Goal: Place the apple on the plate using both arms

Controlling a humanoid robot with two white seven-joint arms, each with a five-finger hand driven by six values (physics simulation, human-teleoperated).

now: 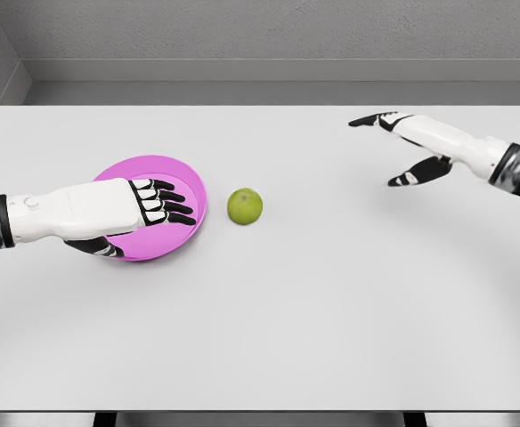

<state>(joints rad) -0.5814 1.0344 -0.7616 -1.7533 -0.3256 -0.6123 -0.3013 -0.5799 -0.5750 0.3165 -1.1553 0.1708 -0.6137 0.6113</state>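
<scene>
Two white hard-shelled arms reach over a smooth, flat white table in the head view. Left hand lies flat over the round pink plate, its black-jointed fingers straight and a little apart, holding nothing. It may be touching the plate, but that is hard to tell. Just past those fingertips, off the plate's rim, sits the small round green apple on the table. Right hand hangs well away from it, fingers spread wide, empty.
</scene>
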